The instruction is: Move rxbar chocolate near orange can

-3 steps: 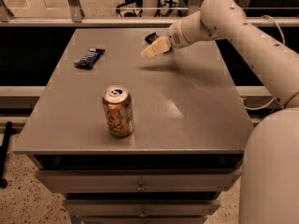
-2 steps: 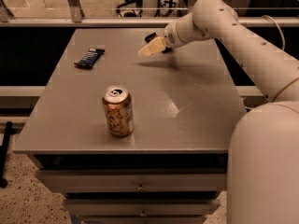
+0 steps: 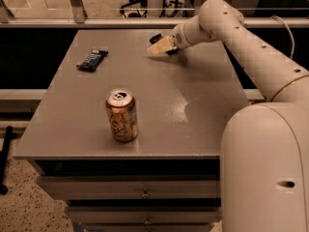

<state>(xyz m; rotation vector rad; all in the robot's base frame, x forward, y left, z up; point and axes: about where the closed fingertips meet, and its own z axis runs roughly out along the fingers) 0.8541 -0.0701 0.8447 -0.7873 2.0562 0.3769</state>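
Note:
The rxbar chocolate [image 3: 91,60], a flat dark bar, lies at the far middle of the grey table [image 3: 193,105]. The orange can [image 3: 121,116] stands upright near the table's front, left of centre, its silver top and pull tab showing. My gripper [image 3: 160,45] hangs low over the far middle of the table and points left. It is well to the right of another dark bar and far behind the can. The rxbar chocolate shows at its fingers, which are starting to close on it.
My white arm [image 3: 241,42] reaches in from the right over the table's far right part, and my white body [image 3: 265,168] fills the lower right. Drawers [image 3: 145,192] sit under the table front. A rail and glass run behind the table.
The arm's upper part has swung a little to the left. The gripper stays over the far middle of the table. The bar and the can have not moved.

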